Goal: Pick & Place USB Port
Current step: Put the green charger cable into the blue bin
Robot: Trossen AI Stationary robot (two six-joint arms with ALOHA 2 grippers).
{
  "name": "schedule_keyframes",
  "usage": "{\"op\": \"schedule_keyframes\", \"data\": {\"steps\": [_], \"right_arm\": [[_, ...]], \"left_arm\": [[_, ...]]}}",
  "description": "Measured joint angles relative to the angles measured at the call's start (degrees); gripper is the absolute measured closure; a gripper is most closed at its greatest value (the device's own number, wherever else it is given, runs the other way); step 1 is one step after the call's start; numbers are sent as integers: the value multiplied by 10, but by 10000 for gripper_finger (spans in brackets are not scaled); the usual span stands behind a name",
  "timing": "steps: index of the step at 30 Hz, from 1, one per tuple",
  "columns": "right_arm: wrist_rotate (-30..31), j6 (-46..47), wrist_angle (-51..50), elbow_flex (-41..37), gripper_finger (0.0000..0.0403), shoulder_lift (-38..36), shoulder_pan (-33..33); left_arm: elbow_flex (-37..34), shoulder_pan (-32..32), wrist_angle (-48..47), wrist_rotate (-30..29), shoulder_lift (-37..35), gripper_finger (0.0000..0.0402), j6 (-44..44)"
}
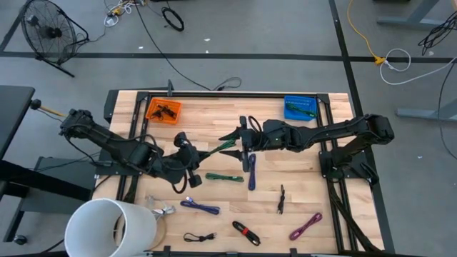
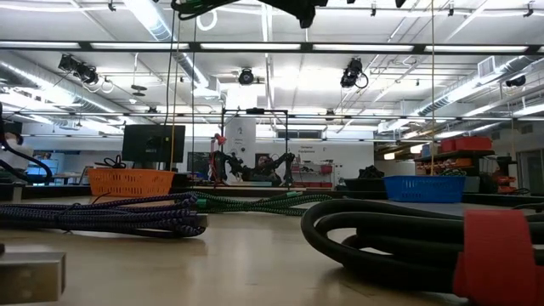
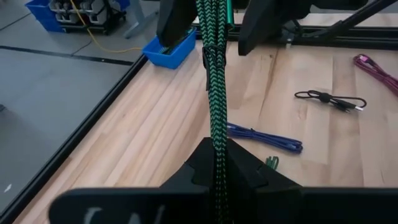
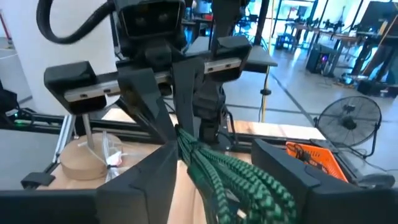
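Note:
A green braided USB cable bundle, tied with a black strap, hangs in the air above the middle of the table. My left gripper comes from the table's left and is shut on one end of it. My right gripper comes from the right and is open. Its two fingers stand on either side of the bundle's other end. In the left wrist view the right fingers show wide apart around the cable. My left gripper pinches the bundle's left end between its two fingers. They come from the table's left, slanting slightly down, and lie along the cable. The bundle is lifted clear of the table and sticks out straight toward my right gripper. Whether my right gripper touches the bundle, I cannot tell.
Several coiled cables lie on the near half: green, blue, purple, black, magenta, red-black. An orange bin and a blue bin stand at the far edge. A white cylinder stands near left.

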Motion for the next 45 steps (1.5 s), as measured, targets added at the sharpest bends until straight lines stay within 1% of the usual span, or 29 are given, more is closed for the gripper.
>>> {"op": "schedule_keyframes", "data": {"steps": [2,3,4,7,8,13,15,18,20,24,30,35,37,42,45], "right_arm": [[0,-2,-11,0,224,0,0],[0,-5,-17,0,245,0,0],[0,-8,-22,0,271,0,0],[-1,-29,-24,0,368,0,1],[-2,-37,-21,0,382,0,1],[0,-39,-14,0,388,0,4],[14,-36,-16,0,388,0,5],[38,-33,-28,0,388,0,5],[42,-33,-38,0,388,0,4],[58,-33,-76,0,388,-7,1],[144,-11,-218,0,389,-46,-15],[248,31,-366,0,389,-98,-36],[280,54,-430,0,389,-122,-49],[337,124,-560,0,389,-171,-92],[351,157,-612,0,390,-189,-124]], "left_arm": [[0,0,0,0,0,381,0],[0,0,1,-2,0,381,1],[0,0,0,-4,0,381,2],[0,0,0,-6,0,375,2],[0,0,0,-6,0,374,2],[0,0,-1,-8,0,378,4],[0,0,-1,-9,0,377,13],[0,1,-7,-9,0,360,16],[0,1,-14,-9,0,345,24],[0,0,-14,-26,0,319,45],[0,-2,-19,-21,-5,296,53],[0,-11,-25,14,-3,297,25],[0,-16,-26,29,-3,299,17],[0,-23,-27,47,-3,300,-5],[0,-28,-26,47,0,301,-5]]}}
